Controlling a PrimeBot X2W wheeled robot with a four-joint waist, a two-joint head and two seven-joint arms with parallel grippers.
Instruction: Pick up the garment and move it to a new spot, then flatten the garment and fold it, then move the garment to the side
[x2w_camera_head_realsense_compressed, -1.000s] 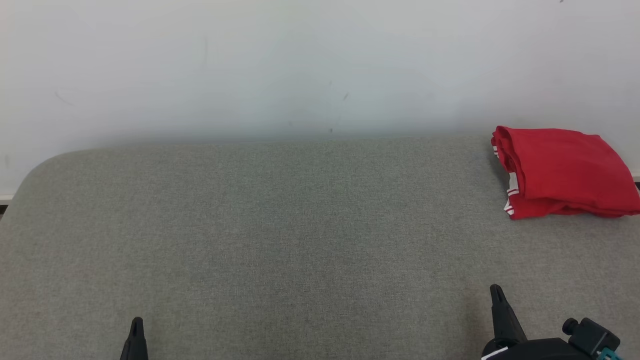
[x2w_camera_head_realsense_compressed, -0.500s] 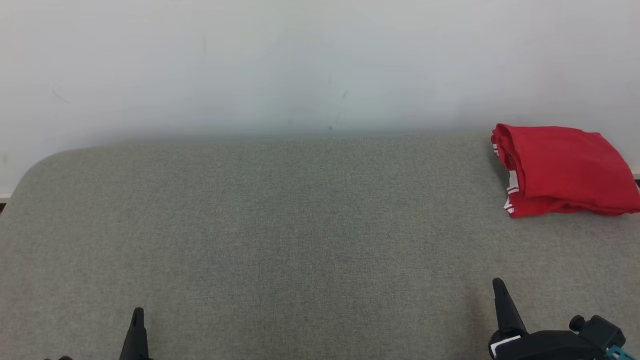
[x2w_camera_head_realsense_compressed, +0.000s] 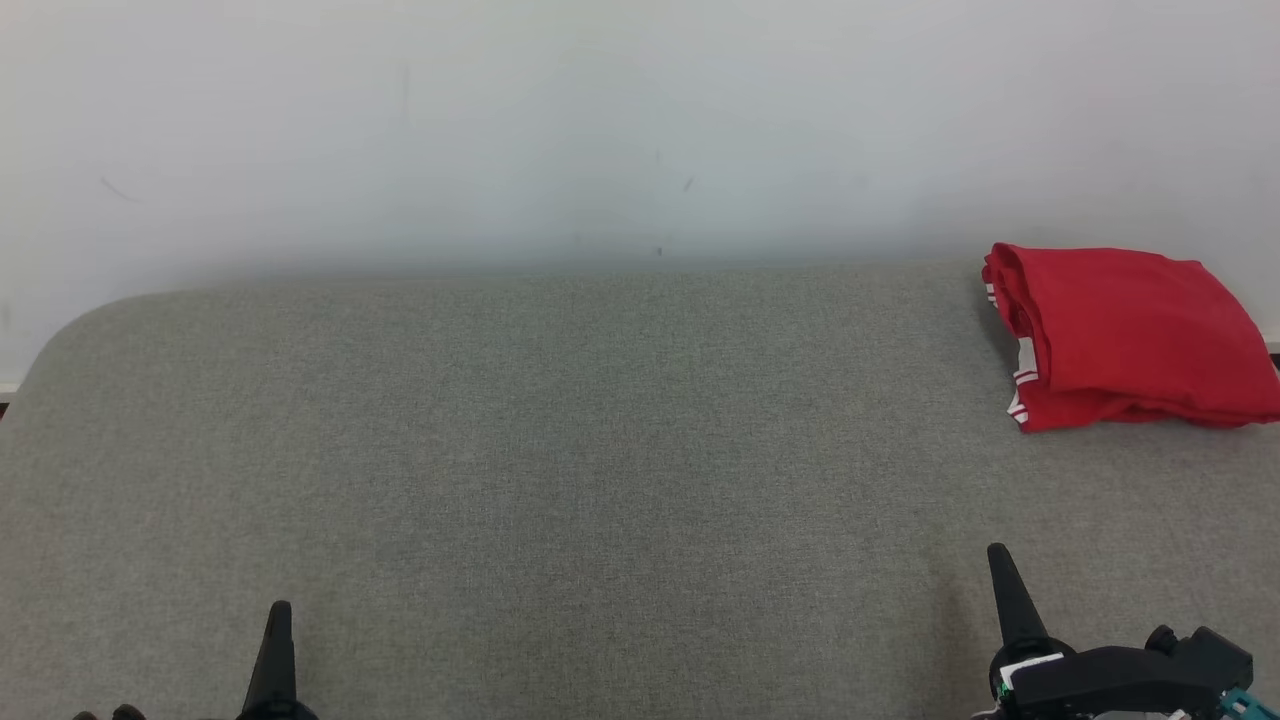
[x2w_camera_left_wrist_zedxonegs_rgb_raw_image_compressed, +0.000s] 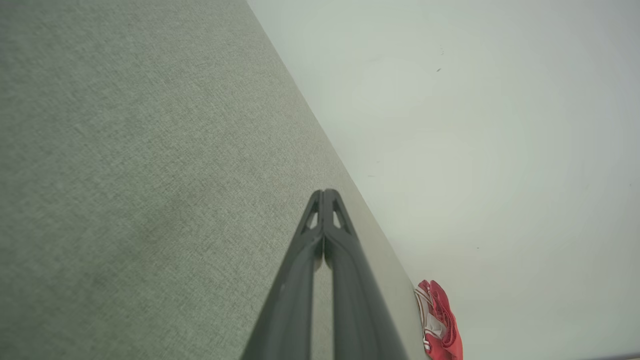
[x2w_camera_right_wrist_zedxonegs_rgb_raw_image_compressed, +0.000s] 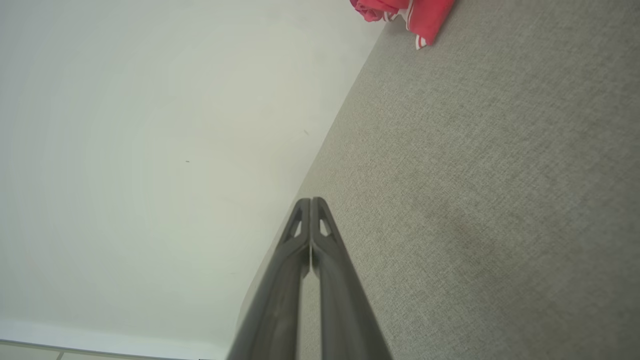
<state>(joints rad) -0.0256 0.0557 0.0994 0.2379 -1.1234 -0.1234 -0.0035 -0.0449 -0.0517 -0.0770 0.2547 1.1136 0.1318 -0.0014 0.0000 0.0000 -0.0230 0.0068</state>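
A pale wall (x2w_camera_head_realsense_compressed: 600, 120) backs a grey fabric-covered surface (x2w_camera_head_realsense_compressed: 560, 470) with a rounded far-left corner. The garment (x2w_camera_head_realsense_compressed: 1120, 335), red with white-striped trim, lies folded in a thick bundle at the far right, hard by the wall, and its right side meets the edge of the head view. My left gripper (x2w_camera_head_realsense_compressed: 279, 612) and right gripper (x2w_camera_head_realsense_compressed: 997, 555) sit at the near edge, each with its fingers pressed together and holding nothing, well apart from the cloth. I judge the cloth light, soft and limp, not fragile. Its layers would slide and sag if I pinched them at one point, so I would take the near folded edge through all layers, or one near corner in each gripper. The broad middle of the surface gives free room for moving. The limits to mind are the wall behind the bundle and the surface's right edge, which I cannot see
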